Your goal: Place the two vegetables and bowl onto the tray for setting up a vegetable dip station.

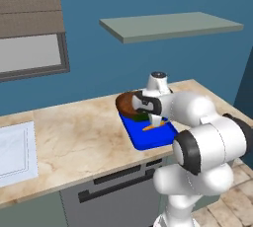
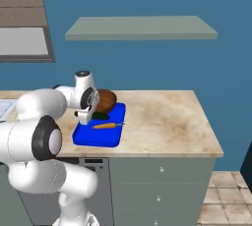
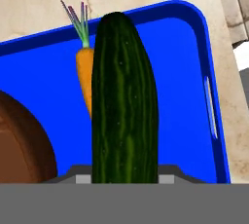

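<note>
Between the fingers of the arm's two-finger gripper, at the bottom of the hand view, a long dark green cucumber-like vegetable runs straight away from the camera; the jaws look closed on its near end, though the finger tips themselves are mostly hidden behind it, so the grasp is a reading and not a plain sight. Below and behind it lies the flat bright blue rectangular tray with its raised rim and rounded corners, and the green vegetable hangs over the tray's floor — whether it touches the floor I cannot tell. Just beside it, partly covered by it, the slim orange carrot with a green and purple top rests on the blue floor, its top sticking out over the rim. At the lower left edge of the same view curves the round dark reddish-brown wood-look bowl; in the right base view it sits at the tray's far end, seemingly on the tray. The tray stands on the pale marbled countertop. By my judgement, carrot and bowl are placed, and what is left is setting down and releasing the green vegetable.
</note>
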